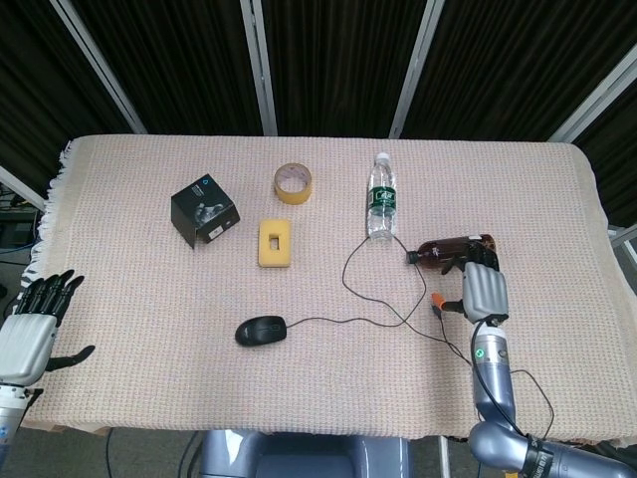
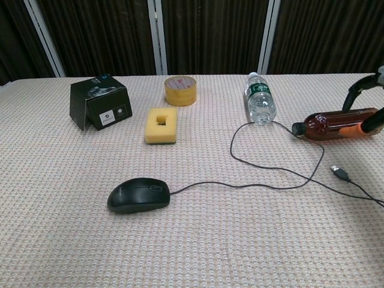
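My right hand hovers with fingers spread over the rear end of a brown bottle that lies on its side at the right. In the chest view its dark fingers arch above the brown bottle, and nothing is gripped. My left hand hangs open off the table's front left corner, holding nothing, and does not show in the chest view. A black mouse sits at the front centre, its cable looping to a USB plug near the right hand.
A clear water bottle lies beside the brown one. Further left are a yellow sponge, a tape roll and a black box. The woven cloth covers the table.
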Motion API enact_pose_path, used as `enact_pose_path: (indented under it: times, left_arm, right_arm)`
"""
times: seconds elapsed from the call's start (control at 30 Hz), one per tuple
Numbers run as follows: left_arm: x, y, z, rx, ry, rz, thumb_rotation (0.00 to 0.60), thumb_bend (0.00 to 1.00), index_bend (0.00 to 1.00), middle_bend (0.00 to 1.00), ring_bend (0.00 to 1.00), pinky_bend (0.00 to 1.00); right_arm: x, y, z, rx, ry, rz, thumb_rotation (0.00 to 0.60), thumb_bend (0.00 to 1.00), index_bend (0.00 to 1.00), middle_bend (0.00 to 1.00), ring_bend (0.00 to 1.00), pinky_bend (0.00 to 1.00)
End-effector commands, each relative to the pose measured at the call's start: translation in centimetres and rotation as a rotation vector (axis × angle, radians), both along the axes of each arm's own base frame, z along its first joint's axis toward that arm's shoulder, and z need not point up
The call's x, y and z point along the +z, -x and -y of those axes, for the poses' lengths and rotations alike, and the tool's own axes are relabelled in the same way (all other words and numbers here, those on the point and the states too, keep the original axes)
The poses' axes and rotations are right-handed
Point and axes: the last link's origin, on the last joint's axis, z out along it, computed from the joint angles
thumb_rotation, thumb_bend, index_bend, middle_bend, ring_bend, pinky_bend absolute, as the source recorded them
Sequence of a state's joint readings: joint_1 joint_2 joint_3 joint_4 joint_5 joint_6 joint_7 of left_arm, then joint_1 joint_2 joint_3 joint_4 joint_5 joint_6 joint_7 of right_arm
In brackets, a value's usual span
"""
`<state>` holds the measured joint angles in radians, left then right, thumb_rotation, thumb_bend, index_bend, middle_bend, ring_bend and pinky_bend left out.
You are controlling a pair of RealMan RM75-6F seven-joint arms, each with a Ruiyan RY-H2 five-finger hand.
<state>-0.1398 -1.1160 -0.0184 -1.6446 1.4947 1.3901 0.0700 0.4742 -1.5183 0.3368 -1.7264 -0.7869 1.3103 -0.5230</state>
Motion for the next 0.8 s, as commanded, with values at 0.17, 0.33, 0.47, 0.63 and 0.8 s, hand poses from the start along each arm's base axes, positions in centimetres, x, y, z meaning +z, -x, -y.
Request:
enact_pose_path:
  times: [0.17, 0.33, 0.47, 0.63, 0.8]
  left_arm:
    - [0.1, 0.1, 0.0, 0.01, 0.003, 0.009, 0.6, 0.14, 0.07, 0.0, 0.0, 0.0]
    - [0.0, 0.1, 0.0, 0.015, 0.005, 0.013, 0.6, 0.14, 0.07, 0.0, 0.0, 0.0]
    - [0.0, 0.1, 0.1, 0.02, 0.008, 0.018, 0.6, 0.14, 0.07, 0.0, 0.0, 0.0]
    - [0.0, 0.2, 0.1, 0.032, 0.013, 0.024, 0.6, 0.14, 0.07, 0.0, 0.0, 0.0]
    - [0.1, 0.2, 0.0, 0.04, 0.016, 0.029, 0.6, 0.14, 0.07, 0.0, 0.0, 0.0]
  right_arm:
    - [-2.6, 0.5, -0.5, 0.011, -0.022, -0.044, 0.6, 0.17, 0.51, 0.57, 0.44, 0.16]
    - [-3.4, 0.2, -0.6, 0.03, -0.025, -0.08, 0.6, 0.17, 0.54, 0.73, 0.6, 0.34]
    - [-4.0, 0.2, -0.3, 0.019, -0.028, -0.089, 0.6, 0.17, 0.53, 0.74, 0.61, 0.34]
    - [-4.5, 0.9, -0.3, -0.027, -0.045, -0.098, 0.6, 0.17, 0.5, 0.74, 0.61, 0.34]
    - [-4.9, 1.9, -0.5, -0.07, -0.065, -0.117, 0.6, 0.17, 0.47, 0.73, 0.6, 0.34]
